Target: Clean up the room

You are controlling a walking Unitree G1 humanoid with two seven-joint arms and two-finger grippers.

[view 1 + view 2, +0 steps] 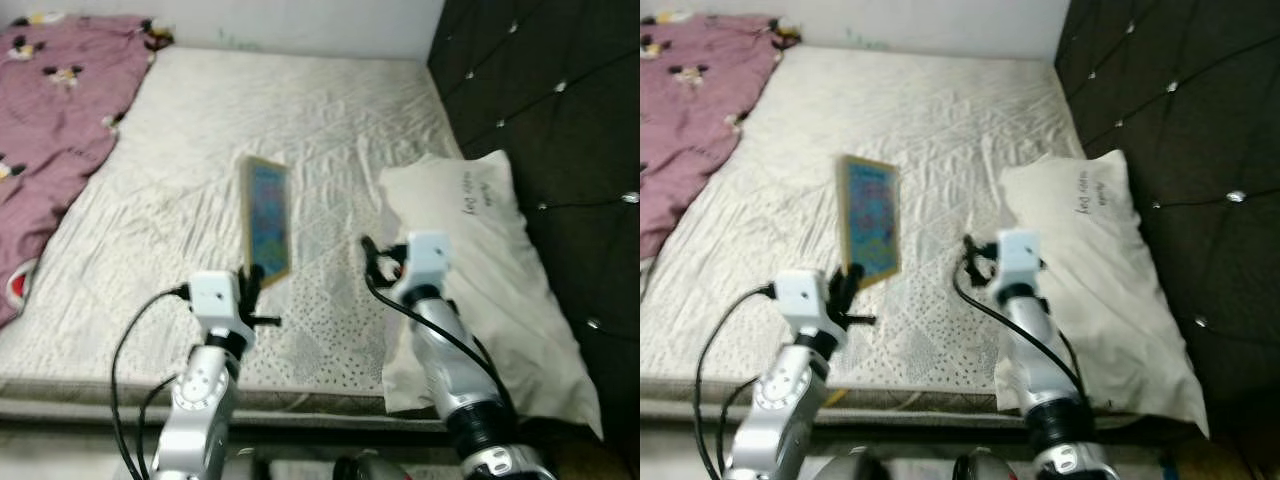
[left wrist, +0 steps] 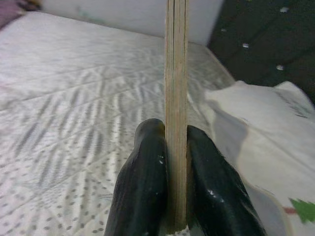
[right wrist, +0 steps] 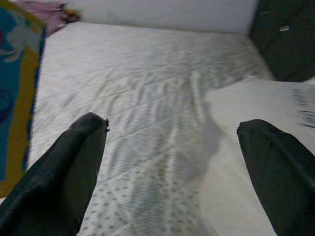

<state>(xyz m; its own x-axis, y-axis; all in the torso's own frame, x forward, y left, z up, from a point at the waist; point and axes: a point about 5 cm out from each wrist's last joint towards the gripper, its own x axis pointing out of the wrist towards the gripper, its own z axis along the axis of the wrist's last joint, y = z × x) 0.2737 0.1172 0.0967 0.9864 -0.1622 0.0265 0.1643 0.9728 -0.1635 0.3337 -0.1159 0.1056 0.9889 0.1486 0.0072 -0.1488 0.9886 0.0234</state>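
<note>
Head views: I see my left gripper (image 1: 252, 285) clamped on the lower edge of a thin, flat rectangular wooden-framed picture board with a blue and multicoloured face (image 1: 267, 217), held upright on edge above the white quilted mattress of the bed (image 1: 200, 150). My right gripper (image 1: 372, 257) is beside it, over the mattress, next to a white rectangular pillow with dark lettering (image 1: 480, 260). A pink patterned blanket (image 1: 45, 110) lies at the far left; a black tufted headboard (image 1: 560, 120) is on the right.

Left wrist view: both black fingers (image 2: 142, 191) press the board's pale layered wooden edge (image 2: 176, 98) between them.

Right wrist view: fingers (image 3: 74, 172) spread wide, holding nothing; the board's yellow-bordered blue face (image 3: 15, 98) sits at one side, the pillow (image 3: 256, 118) at the other.
</note>
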